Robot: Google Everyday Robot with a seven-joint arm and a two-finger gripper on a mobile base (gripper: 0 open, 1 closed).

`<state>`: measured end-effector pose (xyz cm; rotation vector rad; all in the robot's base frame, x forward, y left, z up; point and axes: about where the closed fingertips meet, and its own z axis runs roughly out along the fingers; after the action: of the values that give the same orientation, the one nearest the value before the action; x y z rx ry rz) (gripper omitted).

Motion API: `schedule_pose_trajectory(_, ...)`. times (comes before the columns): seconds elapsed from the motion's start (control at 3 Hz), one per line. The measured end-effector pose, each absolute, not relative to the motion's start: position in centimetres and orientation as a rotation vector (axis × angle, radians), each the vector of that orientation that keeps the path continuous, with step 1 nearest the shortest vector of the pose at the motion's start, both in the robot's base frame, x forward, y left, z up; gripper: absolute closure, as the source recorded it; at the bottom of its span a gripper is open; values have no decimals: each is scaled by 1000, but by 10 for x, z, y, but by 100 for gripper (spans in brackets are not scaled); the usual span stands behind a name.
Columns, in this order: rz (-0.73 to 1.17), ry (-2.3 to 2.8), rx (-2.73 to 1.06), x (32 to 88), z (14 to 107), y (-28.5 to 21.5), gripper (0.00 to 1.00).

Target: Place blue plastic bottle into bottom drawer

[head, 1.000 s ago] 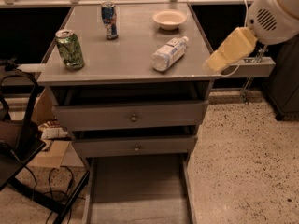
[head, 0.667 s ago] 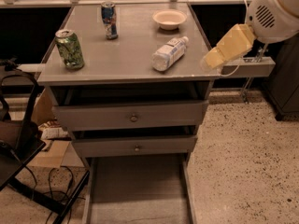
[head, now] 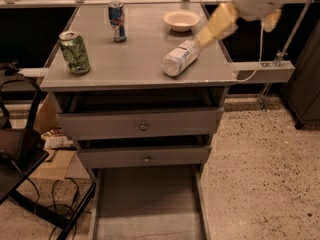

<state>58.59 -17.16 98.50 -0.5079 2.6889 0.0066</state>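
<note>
The blue plastic bottle lies on its side on the grey cabinet top, near the right edge, with its cap end pointing back and right. My gripper comes down from the upper right, and its tan tip overlaps the bottle's cap end in the view. I cannot tell whether it touches the bottle. The bottom drawer is pulled out at floor level under the cabinet, and its flat grey floor is bare.
A green can and a blue can stand on the left half of the top. A white bowl sits at the back. Two knobbed drawers are slightly ajar. A black chair, cardboard and cables lie at the left.
My gripper has moved left from beside the cabinet's right edge to where its tip overlaps the bottle's cap end in the view. The bottle, cans and bowl have not moved on the top.
</note>
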Motion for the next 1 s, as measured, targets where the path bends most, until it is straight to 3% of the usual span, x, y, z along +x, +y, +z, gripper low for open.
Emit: schedule_pose_trajectory(1.0, 47, 2869, -96, 735, 918, -120, 0)
